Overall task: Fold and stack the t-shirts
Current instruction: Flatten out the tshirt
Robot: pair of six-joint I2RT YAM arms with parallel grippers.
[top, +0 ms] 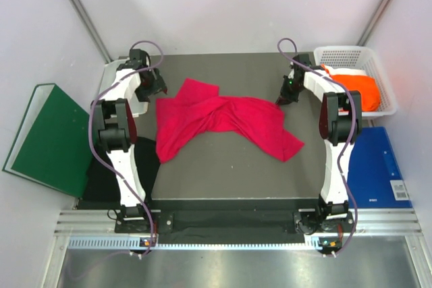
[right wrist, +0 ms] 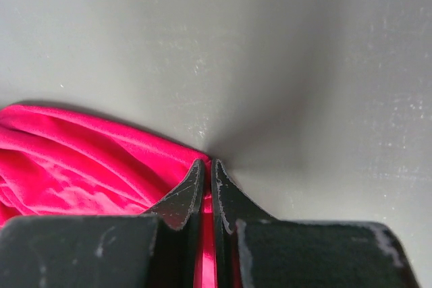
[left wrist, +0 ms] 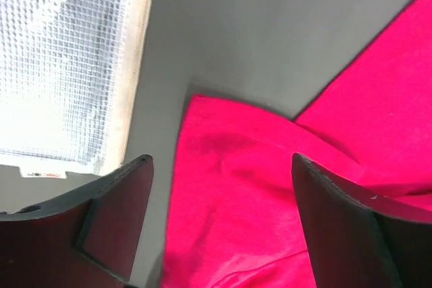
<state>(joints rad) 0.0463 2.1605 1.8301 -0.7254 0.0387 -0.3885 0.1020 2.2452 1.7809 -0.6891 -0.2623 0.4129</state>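
two hands stood at the far corners of one garment. the right hand [right wrist: 208, 166] was closed almost to nothing, its jaws pinching a thin fold of the crimson-pink shirt [top: 223, 123]. a sliver of red showed between them, and the rest of the cloth bunched away to that hand's left, with bare table [right wrist: 304, 65] ahead and to its right. the left hand [left wrist: 221, 163] was spread wide and held nothing. it hung over the shirt's opposite end, where a squared corner of cloth lay flat just ahead of its jaws.

from above, the shirt lay crumpled and twisted in the middle of the table, its long axis running left to right between the two hands, so each hand was nearest its own end. i judged that the coming move turned on this: the left corner sat directly under the open hand, which needed only to drop and close before both hands could draw the cloth out flat along that axis.

further out, the orange shirt [top: 351, 85] sat in a white basket [top: 341, 50] beyond the right arm, and the black shirt [top: 104, 177] lay at the table's left edge, beside the left arm. none was folded yet.
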